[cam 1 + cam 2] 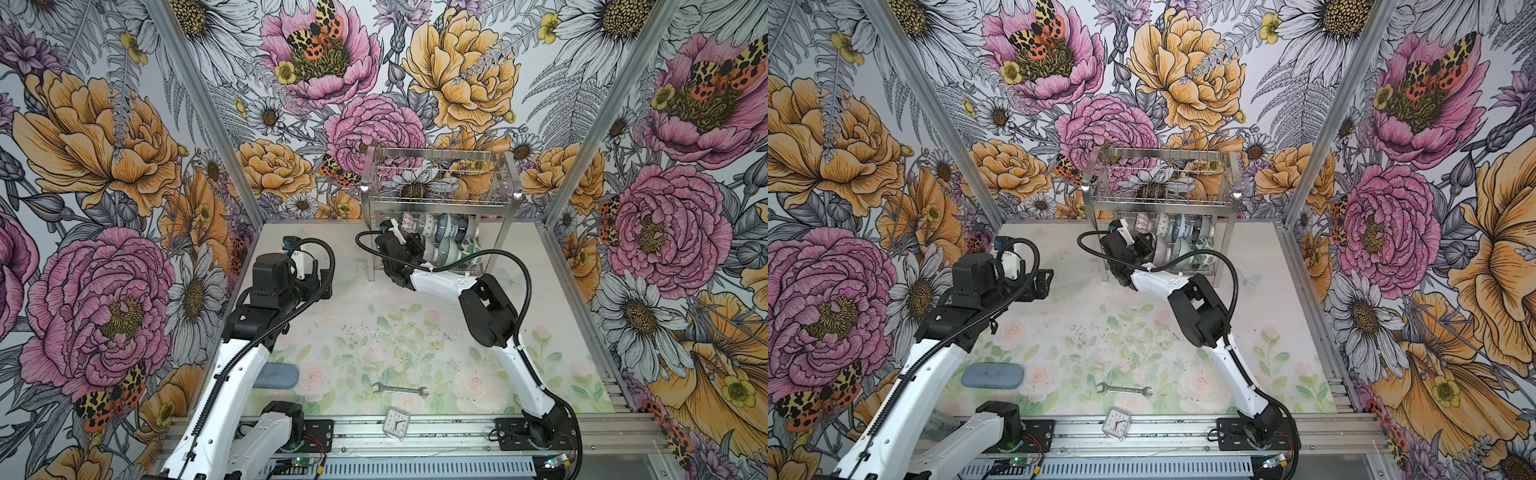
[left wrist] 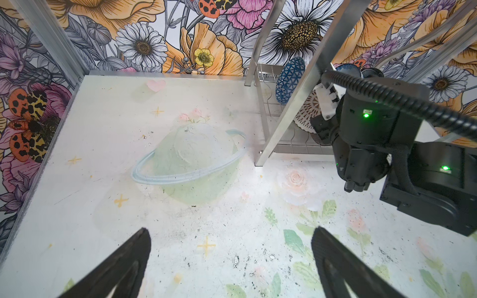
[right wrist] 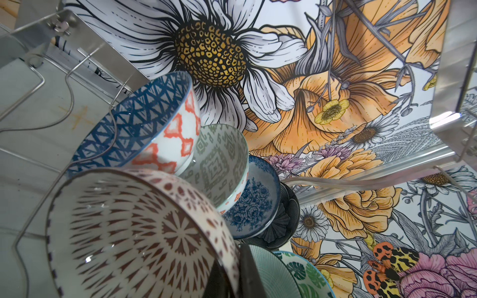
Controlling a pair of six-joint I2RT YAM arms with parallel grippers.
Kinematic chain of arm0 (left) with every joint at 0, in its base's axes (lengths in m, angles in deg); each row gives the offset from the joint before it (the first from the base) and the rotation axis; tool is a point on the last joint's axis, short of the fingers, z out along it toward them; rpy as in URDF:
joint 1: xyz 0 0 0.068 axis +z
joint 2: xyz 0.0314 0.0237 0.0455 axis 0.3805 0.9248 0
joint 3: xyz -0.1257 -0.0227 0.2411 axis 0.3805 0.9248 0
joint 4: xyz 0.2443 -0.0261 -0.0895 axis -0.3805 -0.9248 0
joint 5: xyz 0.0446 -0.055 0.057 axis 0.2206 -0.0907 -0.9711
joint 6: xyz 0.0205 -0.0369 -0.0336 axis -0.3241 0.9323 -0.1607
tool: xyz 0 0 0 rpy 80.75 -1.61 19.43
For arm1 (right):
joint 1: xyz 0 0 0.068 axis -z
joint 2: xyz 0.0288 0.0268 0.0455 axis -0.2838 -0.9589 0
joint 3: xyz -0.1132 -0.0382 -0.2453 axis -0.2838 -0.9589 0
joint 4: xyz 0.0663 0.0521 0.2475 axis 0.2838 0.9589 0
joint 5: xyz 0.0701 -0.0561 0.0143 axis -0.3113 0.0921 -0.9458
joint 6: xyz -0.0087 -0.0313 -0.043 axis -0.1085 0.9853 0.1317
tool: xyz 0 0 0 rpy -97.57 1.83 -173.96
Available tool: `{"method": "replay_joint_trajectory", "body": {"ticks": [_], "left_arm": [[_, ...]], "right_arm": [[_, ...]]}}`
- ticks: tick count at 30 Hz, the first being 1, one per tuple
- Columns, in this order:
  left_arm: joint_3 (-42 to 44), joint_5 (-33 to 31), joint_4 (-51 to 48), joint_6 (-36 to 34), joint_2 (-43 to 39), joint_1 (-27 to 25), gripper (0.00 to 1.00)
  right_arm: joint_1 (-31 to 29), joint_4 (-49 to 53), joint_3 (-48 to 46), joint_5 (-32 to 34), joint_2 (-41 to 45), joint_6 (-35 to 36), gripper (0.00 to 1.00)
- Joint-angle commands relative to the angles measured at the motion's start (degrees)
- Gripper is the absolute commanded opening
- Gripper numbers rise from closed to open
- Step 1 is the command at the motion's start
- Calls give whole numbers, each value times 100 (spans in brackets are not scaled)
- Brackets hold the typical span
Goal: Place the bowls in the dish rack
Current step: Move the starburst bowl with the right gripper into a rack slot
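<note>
Steel wire two-tier dish rack (image 1: 440, 202), far on the bench (image 1: 374, 332), holds patterned ceramic bowls (image 1: 446, 226) on edge in its lower tier. The right gripper (image 1: 415, 248), jaws clamped, holds a brown-patterned white bowl (image 3: 134, 232) at that tier; the left gripper (image 2: 231, 233), jaws apart, hangs at left.

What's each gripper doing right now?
Left gripper: open, empty.
Right gripper: closed on the brown-patterned bowl at the dish rack.

Bright, even light, soft shadows; glare spots on the dish rack (image 1: 516, 194) posts; wide-angle bending at frame edges; right wrist view's nearest metal blurred.
</note>
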Motion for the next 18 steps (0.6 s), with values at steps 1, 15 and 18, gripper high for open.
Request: {"method": "replay_joint_trajectory", "body": {"ticks": [1,15,18], "left_arm": [[63,109,155,-36,-85,51,99],[81,111,155,-29,-109,57,99],[81,109,155,-36,-111,59,99]], "right_arm": [[-18,-93,225,-130,-219,-20,0],[-60,-14,360,-185,-425,105,7],[-79,-22,353,-208,-414,121,11]]}}
